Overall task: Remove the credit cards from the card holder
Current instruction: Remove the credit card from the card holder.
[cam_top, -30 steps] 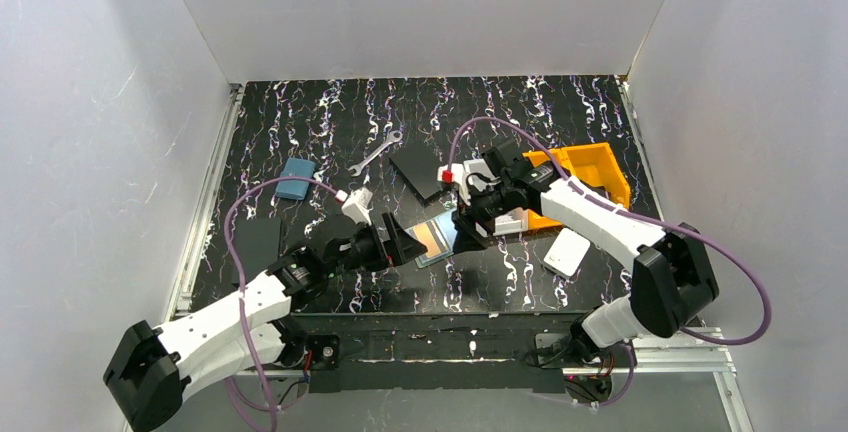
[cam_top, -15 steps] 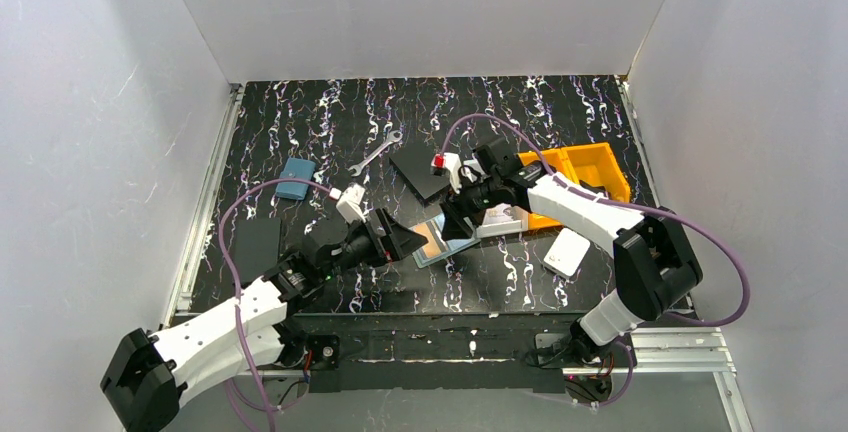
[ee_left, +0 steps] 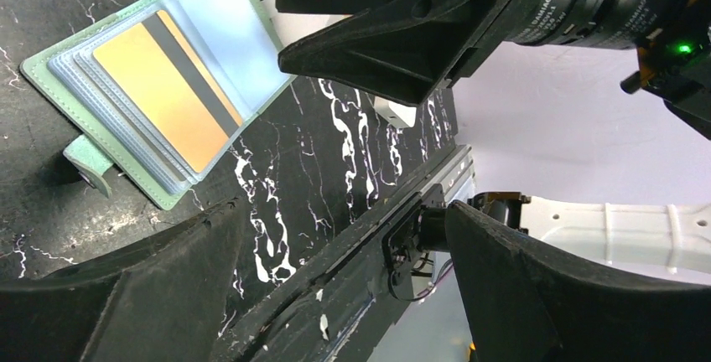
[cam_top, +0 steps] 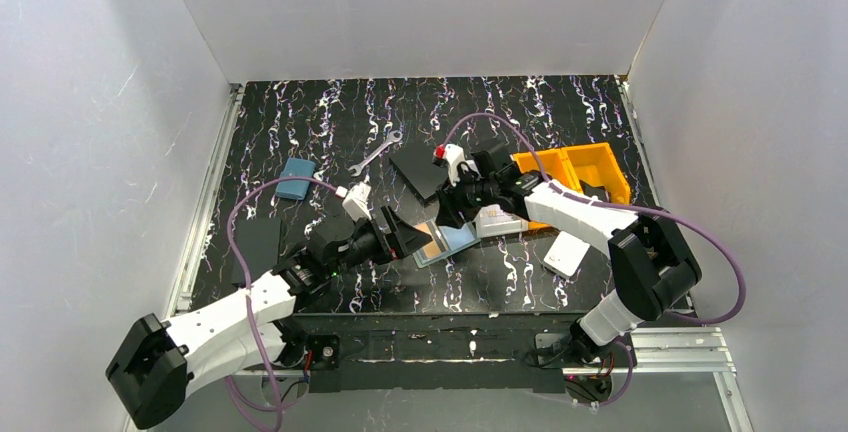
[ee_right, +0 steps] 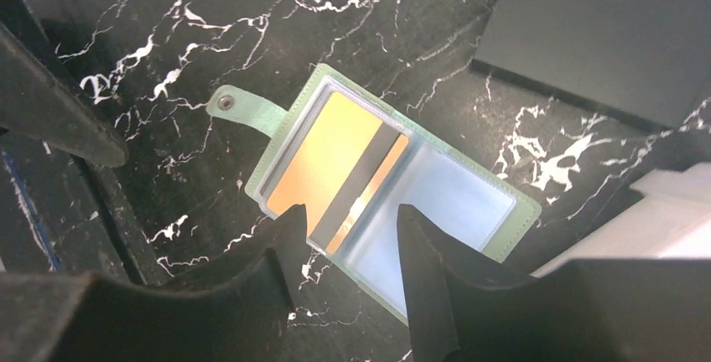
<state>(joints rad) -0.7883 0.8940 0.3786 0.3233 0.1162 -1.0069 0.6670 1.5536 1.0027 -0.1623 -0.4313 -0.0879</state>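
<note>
Card holder (cam_top: 462, 239) spread open and flat on the marbled table (cam_top: 330, 112), snap tab out to one side, just in front of the black square plate (cam_top: 420, 170) and beside the white box (cam_top: 500, 222); lies that way so both inner panels face up and the pockets can be reached from above. Tan card (ee_right: 323, 157) with a dark stripe seated in one panel, not yet drawn out; pale blue of the other panel possibly a second card, cannot tell. Right gripper (ee_right: 348, 211) poised over one long edge of the holder, fingers apart with a narrow gap, astride the striped end of the tan card, clamped on nothing; looks set that way to nip the card's edge and slide it from its sleeve. Left gripper (ee_left: 344, 207) hanging just beside the holder on the tab side, fingers spread wide and empty, touching nothing seen; judged ready to pin the holder down so that it does not drag along with the card. Thin, slick card in a snug sleeve: likely to need a shallow, edge-on pinch, and apt to slip. Task judged barely begun.
</note>
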